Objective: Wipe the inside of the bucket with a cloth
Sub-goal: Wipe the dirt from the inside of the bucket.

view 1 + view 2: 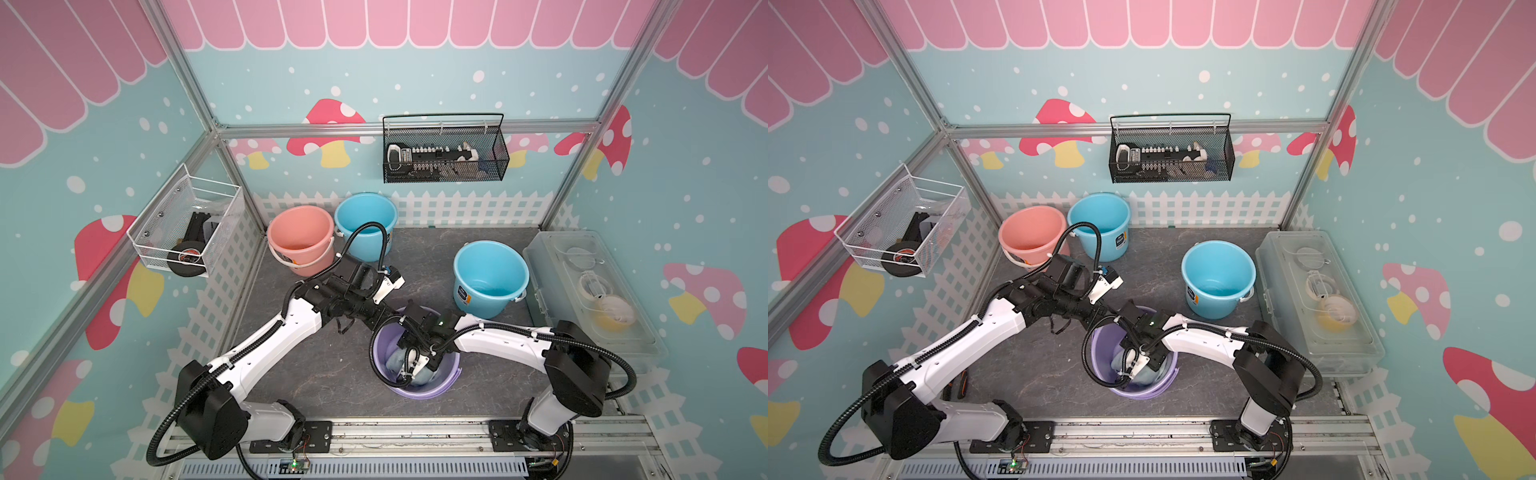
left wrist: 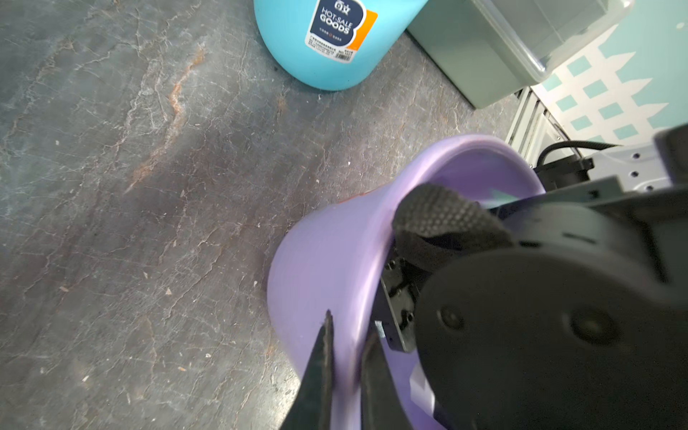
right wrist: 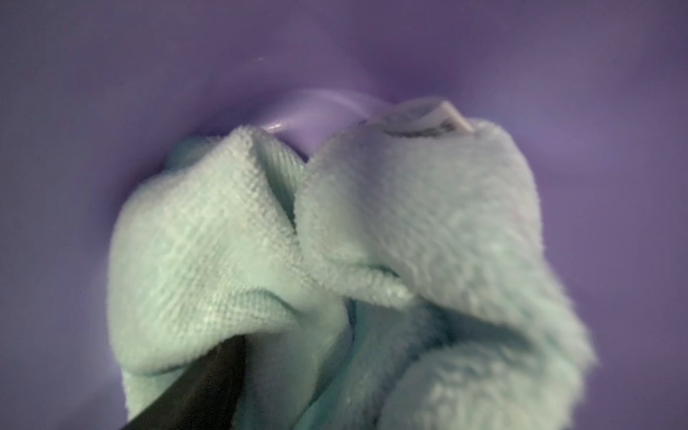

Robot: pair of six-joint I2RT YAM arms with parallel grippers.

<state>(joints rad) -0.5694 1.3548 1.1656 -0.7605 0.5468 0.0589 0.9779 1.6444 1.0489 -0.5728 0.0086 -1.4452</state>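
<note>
The purple bucket (image 1: pixel 415 392) stands at the front middle of the grey table, and also shows in a top view (image 1: pixel 1142 390). My left gripper (image 2: pixel 350 327) is shut on the bucket's far rim, one finger outside the wall and one inside. My right arm reaches down into the bucket. The pale mint-green cloth (image 3: pixel 231 238) lies bunched on the purple bottom, and part of it shows in both top views (image 1: pixel 395 361) (image 1: pixel 1119 359). The cloth fills the space at my right gripper (image 3: pixel 327 372). Only one dark finger (image 3: pixel 201 387) shows; folds hide the other.
A blue bucket (image 1: pixel 490 278) stands right of the purple one, with a clear plastic box (image 1: pixel 590 291) beyond it. A pink bucket (image 1: pixel 301 239) and another blue bucket (image 1: pixel 365 220) stand at the back left. Wire baskets hang on the back and left walls.
</note>
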